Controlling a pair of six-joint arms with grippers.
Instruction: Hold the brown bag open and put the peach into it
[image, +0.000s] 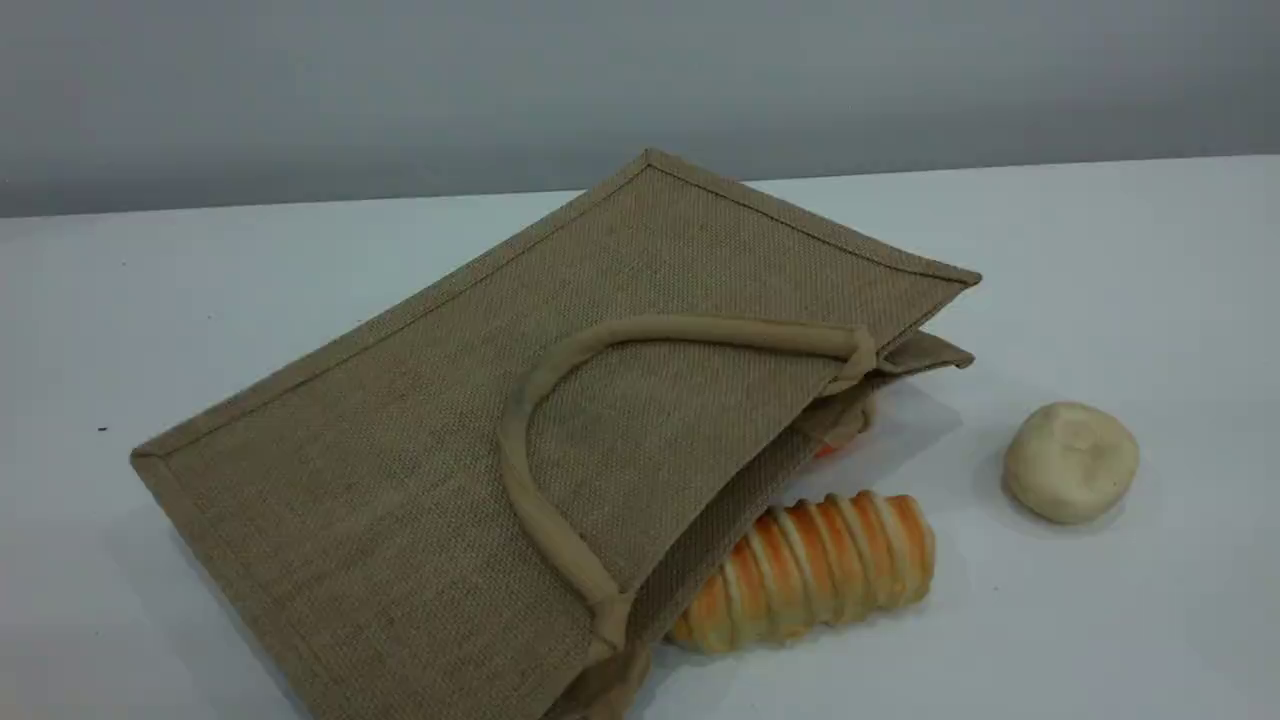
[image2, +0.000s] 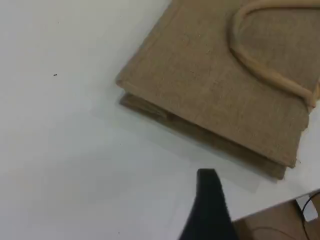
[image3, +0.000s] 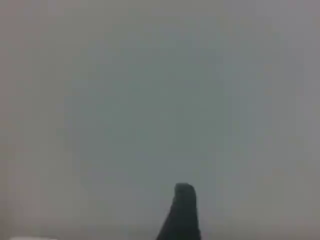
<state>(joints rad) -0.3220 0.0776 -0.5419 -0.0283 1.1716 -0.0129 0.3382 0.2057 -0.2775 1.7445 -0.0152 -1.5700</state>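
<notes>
The brown bag (image: 480, 430) lies flat on the white table, its mouth facing right toward the foods. One beige handle (image: 530, 400) rests in a loop on its upper side. In the left wrist view the bag (image2: 215, 90) fills the upper right, and one dark fingertip (image2: 207, 192) of my left gripper hovers over bare table short of the bag's near edge, holding nothing. In the right wrist view a single dark fingertip (image3: 183, 205) stands against a blank grey background, holding nothing. The peach is hidden. A small red-orange bit (image: 826, 451) peeks out at the bag's mouth; I cannot tell what it is.
A striped orange bread roll (image: 810, 570) lies against the bag's mouth edge. A cream-white lumpy ball (image: 1070, 462) sits to the right of it. In the left wrist view the table's edge (image2: 272, 210) runs across the lower right corner.
</notes>
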